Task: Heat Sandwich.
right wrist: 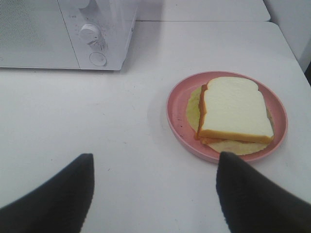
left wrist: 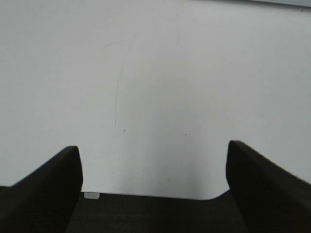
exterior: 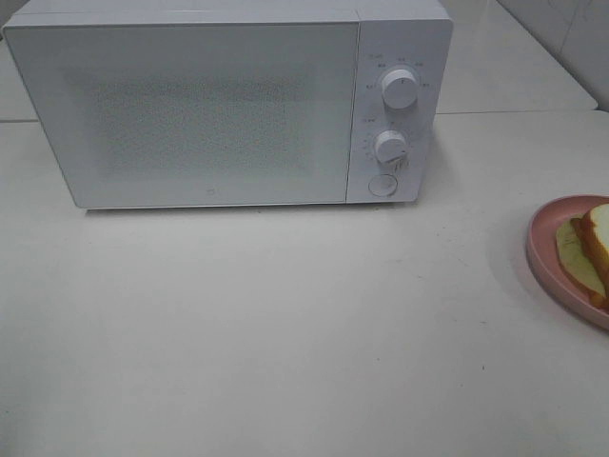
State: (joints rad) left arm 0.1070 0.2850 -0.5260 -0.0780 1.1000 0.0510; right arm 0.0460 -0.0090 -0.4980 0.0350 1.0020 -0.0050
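The sandwich (right wrist: 235,109) of square white bread slices with tan crust and pale yellow-green filling lies on a round pink plate (right wrist: 177,121) on the white desk (exterior: 285,324), right of the closed white microwave (exterior: 190,105). My left gripper (left wrist: 154,170) and right gripper (right wrist: 154,179) stand spread wide above the desk, grasping nothing.

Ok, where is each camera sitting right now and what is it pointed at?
Exterior high: above the table, looking down at the shut microwave; no arm shows.
Left wrist: behind the open left claw, facing bare table.
Right wrist: behind the open right claw, facing the sandwich on its pink plate.
Shared: exterior and right wrist both show microwave, plate, sandwich.
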